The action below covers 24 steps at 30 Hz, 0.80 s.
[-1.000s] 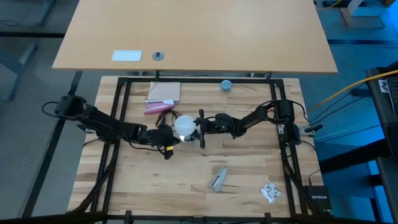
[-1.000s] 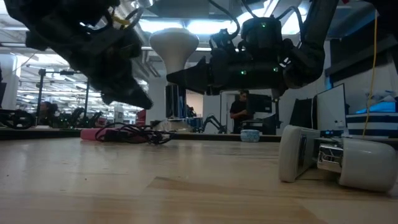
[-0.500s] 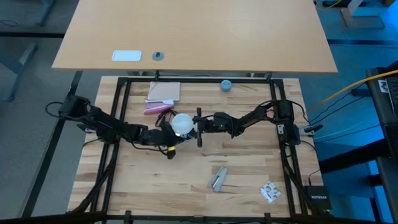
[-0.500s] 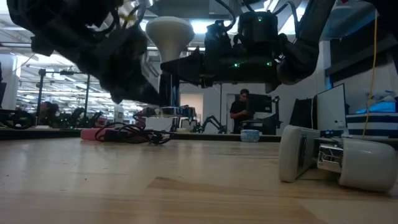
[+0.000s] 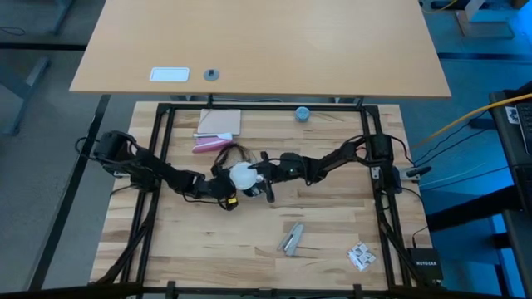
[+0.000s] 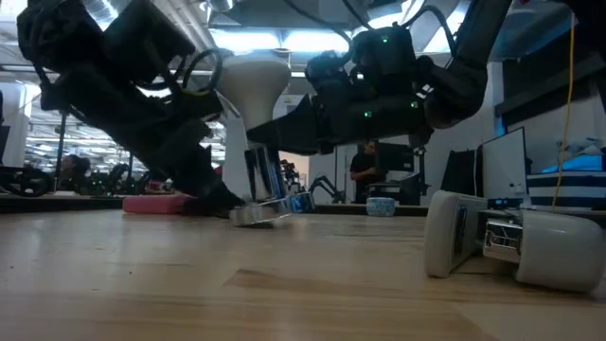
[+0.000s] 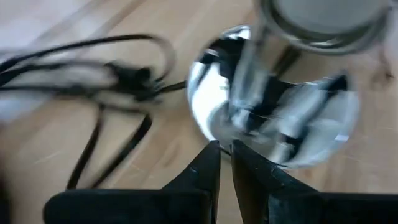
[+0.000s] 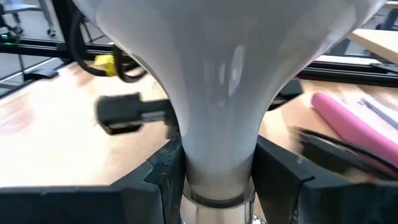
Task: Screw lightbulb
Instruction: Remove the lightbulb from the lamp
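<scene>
The frosted-white lightbulb (image 5: 241,174) stands upright, globe up, in my right gripper (image 5: 259,173), and shows in the low view (image 6: 254,85). Its metal base is right above the silvery socket (image 6: 260,213), which rests on the table with its round foot; whether the base is inside the socket, I cannot tell. My left gripper (image 5: 223,184) is shut at the socket's edge, low by the table (image 6: 216,197). The thin black cord (image 5: 233,152) trails toward the far edge. In the high view the bulb hides the socket. My left gripper is at the rim of the socket's round foot (image 7: 217,134) with nothing between its two fingers, which are almost closed. It comes slanting down from the table's left. The socket sits on the table, its tube (image 7: 249,74) upright. My right gripper pinches the bulb's narrow neck (image 8: 193,155) between its two fingers (image 8: 158,177), just above the metal base. The fingers come level from the table's right and lie across the neck. The bulb stands upright, globe up, clear of the table.
A pink object (image 5: 212,143) and a beige pad (image 5: 220,123) lie at the far left. A blue-grey cap (image 5: 302,113) sits at the far edge. A metal piece (image 5: 291,238) and a small white part (image 5: 362,256) lie near the front. A person (image 6: 365,170) stands beyond the table.
My left gripper has gone down, empty, to the foot of the socket. My right gripper has gone down with the bulb and a little toward the table's left and near edge, keeping it upright over the socket.
</scene>
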Available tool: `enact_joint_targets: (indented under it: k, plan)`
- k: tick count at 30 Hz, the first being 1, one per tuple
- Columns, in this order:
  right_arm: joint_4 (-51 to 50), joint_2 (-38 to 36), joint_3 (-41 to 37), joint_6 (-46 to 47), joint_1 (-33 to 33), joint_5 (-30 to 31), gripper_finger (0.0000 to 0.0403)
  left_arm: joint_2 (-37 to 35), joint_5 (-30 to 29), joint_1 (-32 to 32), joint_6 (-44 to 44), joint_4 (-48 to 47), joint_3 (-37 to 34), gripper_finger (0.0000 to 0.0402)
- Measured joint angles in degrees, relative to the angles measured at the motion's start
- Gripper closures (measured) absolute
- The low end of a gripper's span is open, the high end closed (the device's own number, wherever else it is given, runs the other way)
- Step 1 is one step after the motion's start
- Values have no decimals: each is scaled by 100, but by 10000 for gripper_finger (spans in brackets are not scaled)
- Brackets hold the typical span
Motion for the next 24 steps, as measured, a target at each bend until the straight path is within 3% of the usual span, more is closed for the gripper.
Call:
enact_joint_targets:
  k: [5, 13, 16, 20, 22, 24]
  plan:
    - [-155, -8, 2, -32, 148, -130, 240, 358, -618, 9, 52, 144, -36, 369]
    - [-184, -8, 2, -39, 183, -367, 240, 304, -1778, 59, 670, 120, -20, 369]
    - [-184, -8, 2, -39, 174, -357, 240, 234, -1950, 68, 685, 132, -17, 369]
    - [-184, -10, 2, -50, 174, -250, 240, -116, -1784, -5, 799, 124, -17, 370]
    - [-184, -10, 0, -61, 174, -138, 240, -425, -1215, -60, 969, -40, -15, 375]
    - [-178, -10, 0, -76, 172, -18, 240, -787, -269, -99, 1035, -279, -15, 383]
